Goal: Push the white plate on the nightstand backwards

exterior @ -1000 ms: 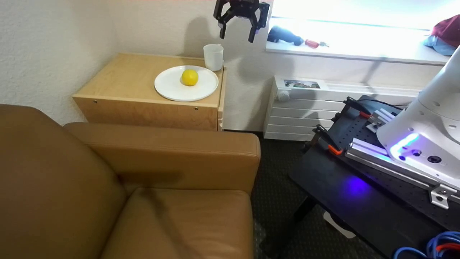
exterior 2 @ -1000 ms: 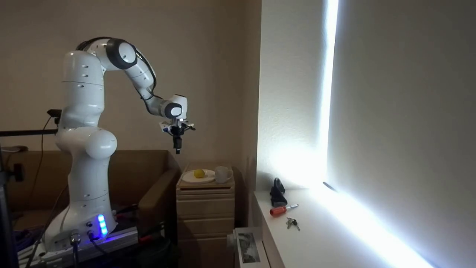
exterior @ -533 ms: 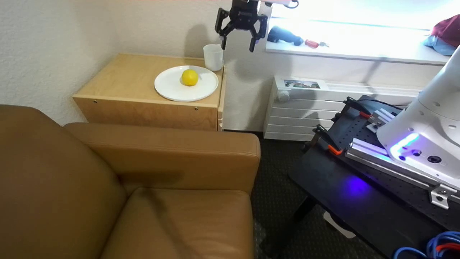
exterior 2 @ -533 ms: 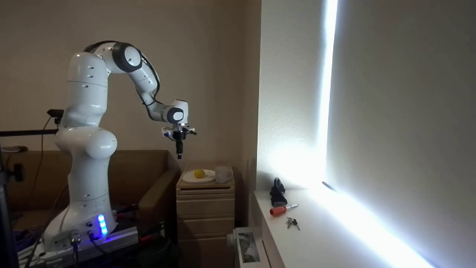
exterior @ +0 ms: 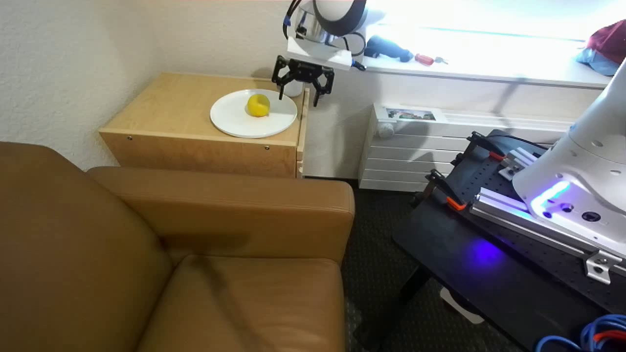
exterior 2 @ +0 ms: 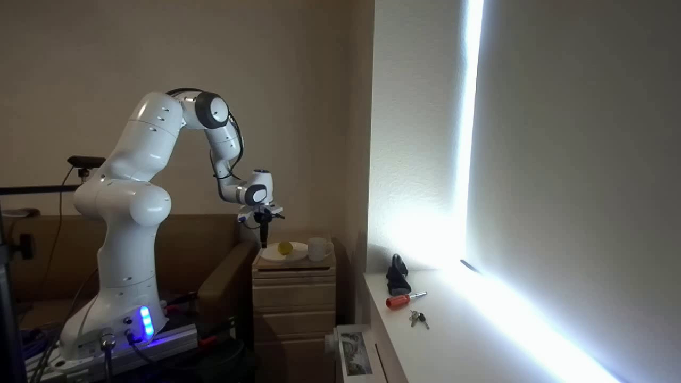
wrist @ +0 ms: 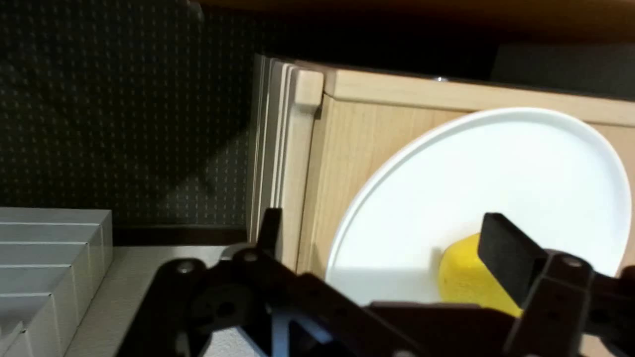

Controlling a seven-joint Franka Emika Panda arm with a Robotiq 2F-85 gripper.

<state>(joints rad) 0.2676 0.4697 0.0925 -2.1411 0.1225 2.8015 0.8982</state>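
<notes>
The white plate (exterior: 232, 120) lies flat on the wooden nightstand (exterior: 171, 105), with a yellow lemon-like fruit (exterior: 258, 105) on it. Both also show in an exterior view, the plate (exterior 2: 271, 255) and the fruit (exterior 2: 285, 248). My gripper (exterior: 298, 99) points down, open and empty, near the drawer-side edge of the nightstand. It also shows in the wrist view (wrist: 381, 216). There one finger covers part of the fruit (wrist: 464, 270) and the other stands before the nightstand's edge, outside the plate's rim (wrist: 367, 191). I cannot tell its exact height above the plate.
A white mug (exterior 2: 317, 249) stands right beside the plate; the gripper partly hides it in an exterior view (exterior: 295, 90). A brown sofa (exterior: 220, 195) adjoins the nightstand. A radiator (exterior: 406, 146) and a windowsill (exterior 2: 441, 319) with a screwdriver (exterior 2: 399, 301) and keys (exterior 2: 419, 318) are nearby.
My gripper has come down a good way toward the nightstand and slightly across toward the plate, staying open. The plate, the fruit and the mug have not moved.
</notes>
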